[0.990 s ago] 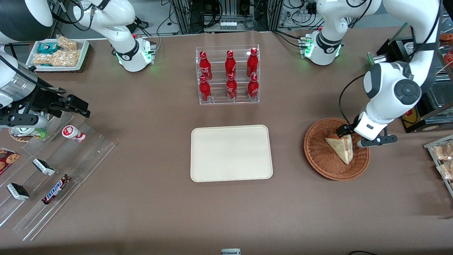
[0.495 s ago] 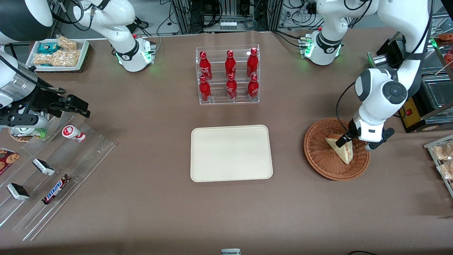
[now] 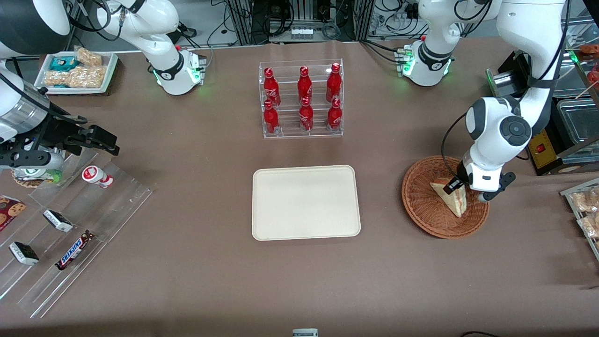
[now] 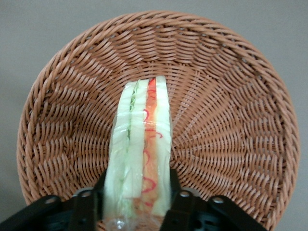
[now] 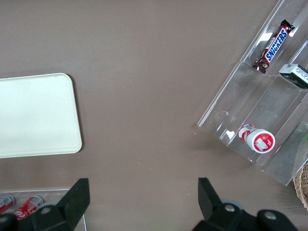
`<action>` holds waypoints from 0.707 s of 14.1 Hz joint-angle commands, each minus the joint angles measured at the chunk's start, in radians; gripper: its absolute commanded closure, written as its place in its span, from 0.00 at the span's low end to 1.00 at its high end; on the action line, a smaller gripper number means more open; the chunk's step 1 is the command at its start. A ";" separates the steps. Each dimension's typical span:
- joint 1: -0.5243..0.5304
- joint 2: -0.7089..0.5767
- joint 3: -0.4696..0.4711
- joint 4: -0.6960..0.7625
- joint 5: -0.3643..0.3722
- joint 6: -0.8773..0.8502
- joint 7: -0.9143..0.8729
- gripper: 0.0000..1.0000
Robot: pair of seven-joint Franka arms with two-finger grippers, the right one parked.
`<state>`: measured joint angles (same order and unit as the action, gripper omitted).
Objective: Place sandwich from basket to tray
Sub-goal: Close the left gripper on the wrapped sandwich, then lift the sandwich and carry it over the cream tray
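The sandwich [image 3: 453,200], a pale wedge with red-orange and green filling, lies in the reddish-brown wicker basket [image 3: 421,213] toward the working arm's end of the table. My left gripper [image 3: 461,188] is down in the basket at the sandwich's thick end. In the left wrist view the gripper [image 4: 137,195] has a black finger [image 4: 177,192] pressed against each side of the sandwich [image 4: 144,130], which still rests on the basket's weave [image 4: 231,120]. The cream tray [image 3: 304,201] lies flat at mid-table, beside the basket, and is bare; it also shows in the right wrist view [image 5: 33,115].
A clear rack of red bottles [image 3: 302,100] stands farther from the front camera than the tray. Clear acrylic racks with snacks [image 3: 70,220] and a white snack tray [image 3: 77,70] lie toward the parked arm's end. Packaged snacks [image 3: 585,206] sit beside the basket at the table's edge.
The left arm lowered over the basket, bringing the gripper down around the sandwich's thick end. The sandwich and basket have not moved.
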<state>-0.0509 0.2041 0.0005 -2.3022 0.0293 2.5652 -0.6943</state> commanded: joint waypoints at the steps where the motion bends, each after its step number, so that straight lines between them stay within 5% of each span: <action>1: -0.010 -0.022 0.000 0.087 0.006 -0.136 0.048 0.95; 4: -0.093 0.000 -0.017 0.260 0.001 -0.359 0.030 0.95; 10: -0.354 0.139 -0.017 0.492 -0.014 -0.381 -0.016 0.94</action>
<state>-0.3231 0.2354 -0.0299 -1.9442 0.0246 2.2014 -0.6999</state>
